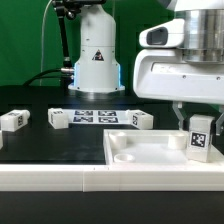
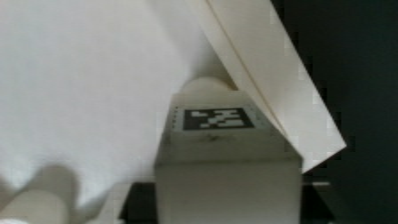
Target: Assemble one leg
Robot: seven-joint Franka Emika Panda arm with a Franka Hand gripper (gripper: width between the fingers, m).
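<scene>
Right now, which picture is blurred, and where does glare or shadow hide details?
Exterior view: fairly sharp, the small white plastic leg with its tag stays readable. Wrist view: soft, the large flat white panel glares featureless, shadow darkens the leg under its tag.

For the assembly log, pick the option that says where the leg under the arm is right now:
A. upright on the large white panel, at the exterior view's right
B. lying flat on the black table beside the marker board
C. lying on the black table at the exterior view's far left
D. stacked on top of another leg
A: the leg stands upright with its tag facing out, on the large white panel at the exterior view's right, directly below the arm.
</scene>
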